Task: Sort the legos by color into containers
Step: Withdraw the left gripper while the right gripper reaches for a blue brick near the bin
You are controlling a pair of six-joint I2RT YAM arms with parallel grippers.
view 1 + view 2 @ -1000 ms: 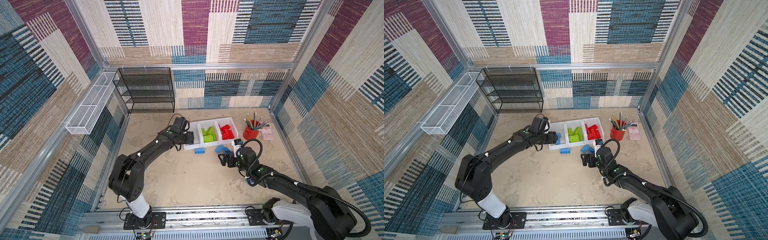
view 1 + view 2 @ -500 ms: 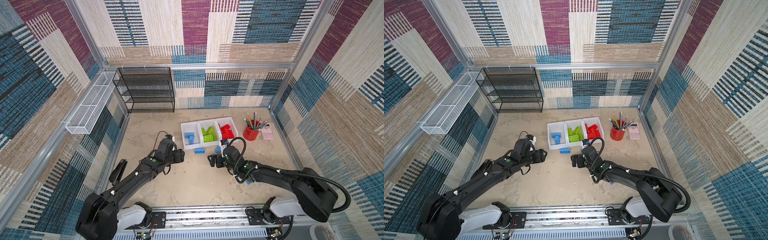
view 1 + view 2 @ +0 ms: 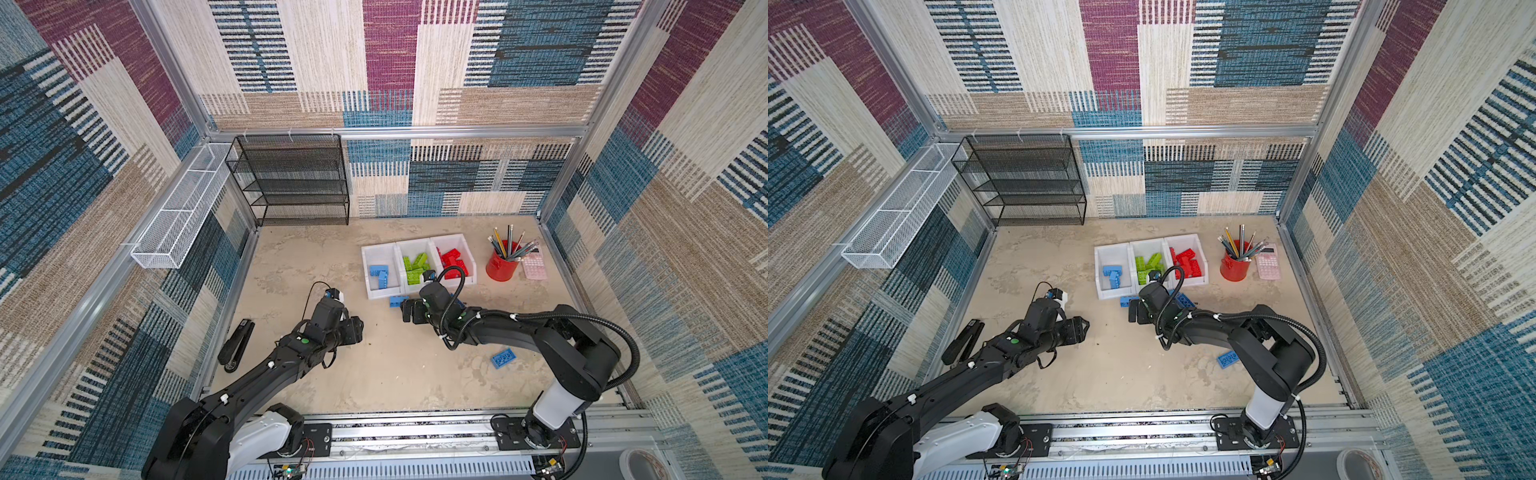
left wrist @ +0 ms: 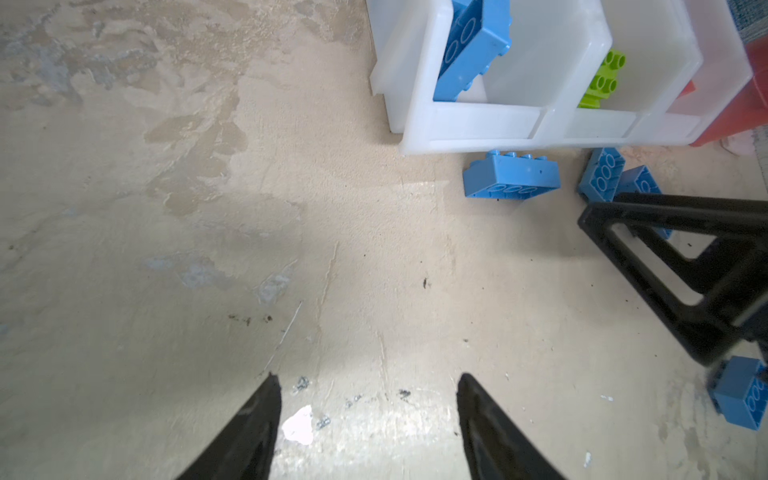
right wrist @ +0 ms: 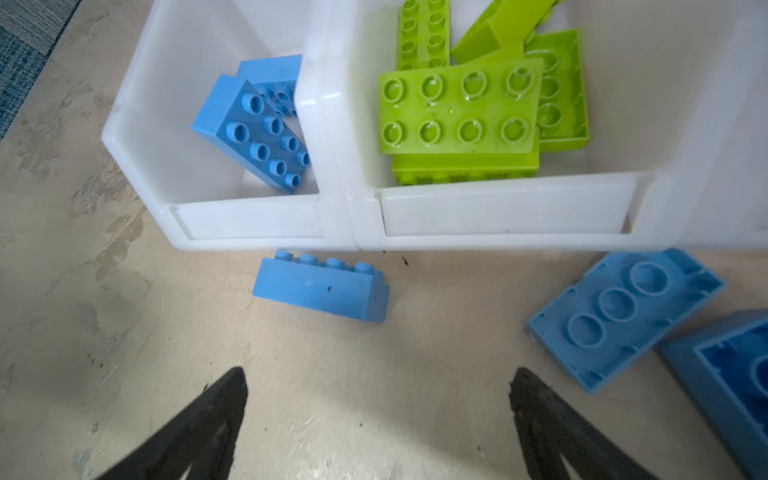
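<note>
The right jaws are spread wide, and nothing is held. A blue brick [image 5: 320,291] is seen just ahead of them, right by the front edge of the white bins [image 5: 498,216]. The left jaws are parted and empty, with open bench [image 4: 291,208] ahead.

Has walls [image 3: 374,62] of woven patchwork in blue, beige, cream and maroon, edged by an aluminium frame [image 3: 395,132]. Has a mottled beige floor [image 3: 311,257], stained in patches, evenly lit with only soft shadows. Holds a black mesh shelf [image 3: 291,178] against the back wall and a white wire basket [image 3: 178,216] hung along the left wall.
</note>
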